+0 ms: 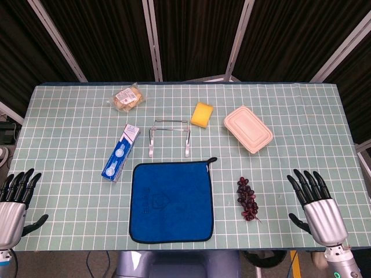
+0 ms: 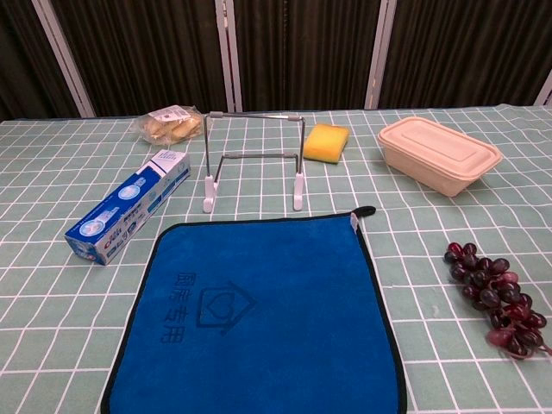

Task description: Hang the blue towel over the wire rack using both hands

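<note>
The towel (image 1: pixel 171 201) lay flat and fully spread at the lower centre of the head view, square to the near table (image 1: pixel 69 116) edge, its hanging loop at the upper right corner; laid out so, both near corners were open to a hand from either side. The rack (image 1: pixel 169 138) stood upright just above it in frame, close to the towel's far edge but apart from it, which suggested the cloth needed only a lift and a short carry forward to drape over the top wire. The left hand (image 1: pixel 14 200) waited at the lower left corner of the frame and the right hand (image 1: pixel 316 202) at the lower right, each with fingers spread and holding nothing, well apart from the towel, so no grasp had begun. Grapes (image 1: pixel 248 199) lay right of the towel, a toothpaste box (image 1: pixel 121 153) to its left, and a sponge (image 1: pixel 202 114), a lidded container (image 1: pixel 248 128) and a snack bag (image 1: pixel 127 97) sat further up.
</note>
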{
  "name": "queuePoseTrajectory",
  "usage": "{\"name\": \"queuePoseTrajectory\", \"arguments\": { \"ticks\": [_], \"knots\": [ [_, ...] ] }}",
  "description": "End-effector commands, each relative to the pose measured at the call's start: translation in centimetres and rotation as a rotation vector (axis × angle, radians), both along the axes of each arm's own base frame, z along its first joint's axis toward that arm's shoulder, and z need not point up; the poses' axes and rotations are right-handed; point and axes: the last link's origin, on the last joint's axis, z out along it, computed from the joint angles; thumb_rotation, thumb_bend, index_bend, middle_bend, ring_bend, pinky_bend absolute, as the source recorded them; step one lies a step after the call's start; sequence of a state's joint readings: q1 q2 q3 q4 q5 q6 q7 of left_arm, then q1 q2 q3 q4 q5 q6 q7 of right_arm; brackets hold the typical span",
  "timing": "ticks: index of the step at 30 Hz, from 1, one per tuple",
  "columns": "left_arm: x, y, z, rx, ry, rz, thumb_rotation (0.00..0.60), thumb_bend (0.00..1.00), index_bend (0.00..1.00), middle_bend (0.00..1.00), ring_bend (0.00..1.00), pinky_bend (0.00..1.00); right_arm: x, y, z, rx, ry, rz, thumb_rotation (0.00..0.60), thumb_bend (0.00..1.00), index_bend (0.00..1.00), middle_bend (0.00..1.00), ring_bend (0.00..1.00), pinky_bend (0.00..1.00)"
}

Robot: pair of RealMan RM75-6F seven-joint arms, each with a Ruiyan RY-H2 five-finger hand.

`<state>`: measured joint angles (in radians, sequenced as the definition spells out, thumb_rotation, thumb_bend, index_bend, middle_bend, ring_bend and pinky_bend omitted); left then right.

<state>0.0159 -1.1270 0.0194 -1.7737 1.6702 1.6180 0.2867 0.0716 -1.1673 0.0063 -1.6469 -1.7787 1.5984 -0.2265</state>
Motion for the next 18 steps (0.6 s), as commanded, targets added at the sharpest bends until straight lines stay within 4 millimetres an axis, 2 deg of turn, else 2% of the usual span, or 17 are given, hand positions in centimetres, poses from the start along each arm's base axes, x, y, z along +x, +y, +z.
{"name": "queuePoseTrajectory", "arguments": {
  "ticks": [1, 5, 8, 13, 15, 18],
  "knots": [
    [-0.1, 0.0, -0.1, -0.002, 0.003, 0.005, 0.600, 0.05, 0.00, 0.00, 0.00, 0.00, 0.0, 0.0, -0.2, 0.015, -0.003, -0.004, 0.600, 0.00, 0.00, 0.00, 0.00, 0.00],
    [-0.1, 0.2, -0.3, -0.006, 0.008, 0.013, 0.600, 0.05, 0.00, 0.00, 0.00, 0.00, 0.3, -0.5, -1.1, 0.079, -0.018, 0.006, 0.600, 0.00, 0.00, 0.00, 0.00, 0.00],
    [0.0, 0.4, -0.5, -0.003, 0.017, 0.009, 0.600, 0.05, 0.00, 0.00, 0.00, 0.00, 1.1, -1.7, -2.1, 0.144, -0.028, 0.058, 0.600, 0.00, 0.00, 0.00, 0.00, 0.00],
    [0.3, 1.0, -1.0, -0.005, 0.024, 0.011, 0.600, 0.05, 0.00, 0.00, 0.00, 0.00, 3.4, -6.0, -5.7, 0.308, 0.019, 0.238, 0.600, 0.00, 0.00, 0.00, 0.00, 0.00],
    [0.2, 1.3, -1.3, -0.011, 0.030, 0.019, 0.600, 0.05, 0.00, 0.00, 0.00, 0.00, 4.0, -8.0, -7.7, 0.383, 0.070, 0.294, 0.600, 0.00, 0.00, 0.00, 0.00, 0.00],
    [0.1, 1.6, -1.5, -0.017, 0.036, 0.034, 0.600, 0.05, 0.00, 0.00, 0.00, 0.00, 4.4, -9.8, -9.7, 0.447, 0.115, 0.344, 0.600, 0.00, 0.00, 0.00, 0.00, 0.00]
  ]
}}
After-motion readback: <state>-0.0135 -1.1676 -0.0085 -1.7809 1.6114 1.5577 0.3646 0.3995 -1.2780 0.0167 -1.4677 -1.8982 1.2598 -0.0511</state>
